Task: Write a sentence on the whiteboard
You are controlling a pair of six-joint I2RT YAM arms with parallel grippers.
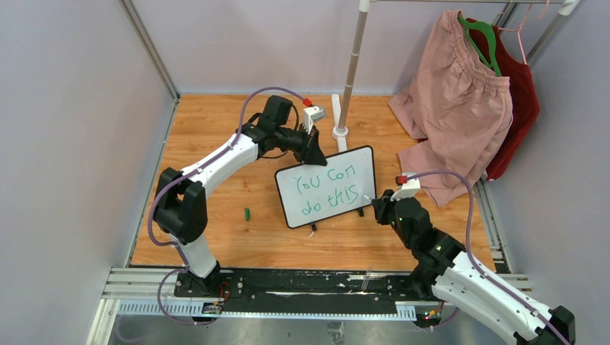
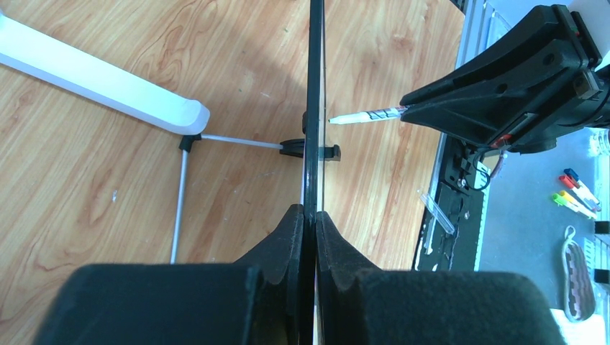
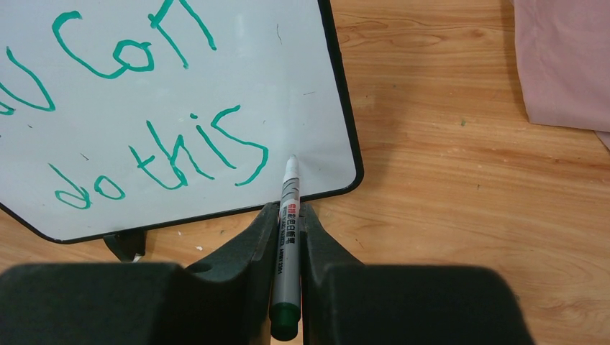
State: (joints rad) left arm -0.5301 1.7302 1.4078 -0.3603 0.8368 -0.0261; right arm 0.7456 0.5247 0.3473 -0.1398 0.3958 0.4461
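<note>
The whiteboard [image 1: 365, 164] is stood near the middle of the bench [image 1: 216, 244], a bit closer to the near edge. It is propped on its small feet [image 3: 126, 244] and leaned back, face turned to the near edge. The sentence [image 1: 327, 190], "You can do this" in green over two lines, is read as complete, so little is judged left beyond lifting the pen away.

The L jaws are closed on the board's upper rim, toward its L end. The R jaws are closed on the marker [image 3: 290, 183], mid-barrel, w/ the tip held just beside the final "s" near the board's lower R corner. In the L wrist view the tip looks just off the face, but contact can't be ruled out.

The board is judged light, thin and stiff, w/ a smooth frame that could slide in a loose grip. It is also easily tipped on such small feet, esp. under pen pressure. It is best taken by the frame, never the face, since fresh ink may smear. The marker is judged light and slick-barrelled.

Open wood is seen toward the L edge and the near edge. A small green item [image 1: 247, 213], prob. the cap, lies there well apart from the board. The rack post [image 1: 350, 68] and its base [image 1: 339, 131] are set just behind the board, close to the L jaws. A pink garment [image 1: 453, 108] spills onto the bench at the far R corner, near the R arm [image 1: 431, 248], so withdrawal toward the near edge is judged safest.
</note>
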